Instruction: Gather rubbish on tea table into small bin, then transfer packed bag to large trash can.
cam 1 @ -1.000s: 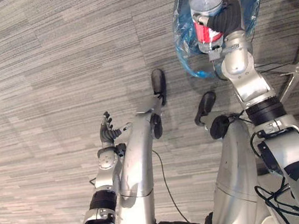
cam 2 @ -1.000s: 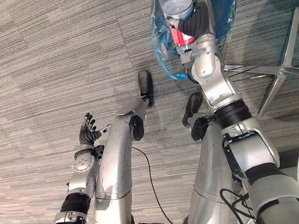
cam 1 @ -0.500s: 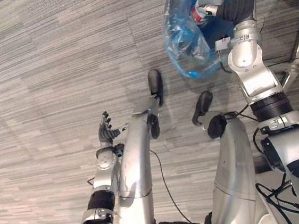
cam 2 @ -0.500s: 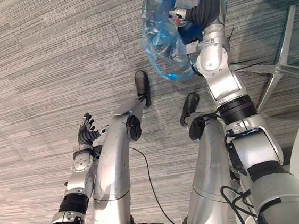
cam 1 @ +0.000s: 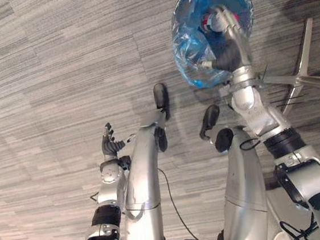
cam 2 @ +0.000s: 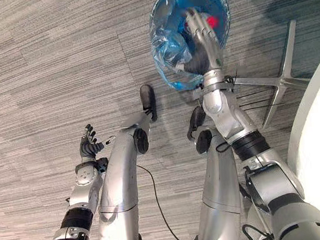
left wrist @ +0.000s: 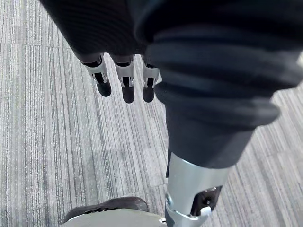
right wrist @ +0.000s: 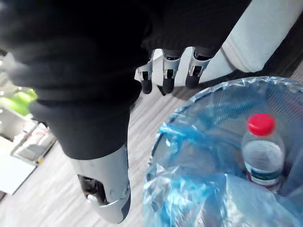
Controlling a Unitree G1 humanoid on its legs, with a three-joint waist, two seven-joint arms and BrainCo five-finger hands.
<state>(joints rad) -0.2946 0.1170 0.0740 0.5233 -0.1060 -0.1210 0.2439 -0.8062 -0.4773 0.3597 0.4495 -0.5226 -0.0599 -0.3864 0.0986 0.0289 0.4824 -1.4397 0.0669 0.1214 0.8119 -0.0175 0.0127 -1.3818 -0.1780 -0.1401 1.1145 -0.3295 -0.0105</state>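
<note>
I think the job is part way done. A water bottle (right wrist: 261, 153) with a red cap is down inside the small bin (cam 1: 191, 65). It stands up in the blue bag (right wrist: 189, 198) that lines the bin, so that bit of rubbish looks put away. From here I can't tell if more rubbish waits on the tea table. The bag's top is wide open and the bag sits in the bin. So my guess is that the big part is left: close up the bag, lift it out, and carry it to the large trash can.

My right hand (cam 1: 228, 37) hangs right over the mouth of the bin, with the arm reaching out and forward. Its fingers (right wrist: 165, 78) are straight and spread a little, and they hold nothing. They are above the bag's edge and not touching the bottle.

My left hand (cam 1: 108, 143) is low at my left side, well apart from the bin. Its fingers (left wrist: 124, 85) are loose and point down at the grey carpet floor (cam 1: 41, 81). It holds nothing too.

A metal chair base (cam 1: 299, 79) stands on the floor just beside the bin, on my right. I should keep the arm away from it when I go for the bag.
</note>
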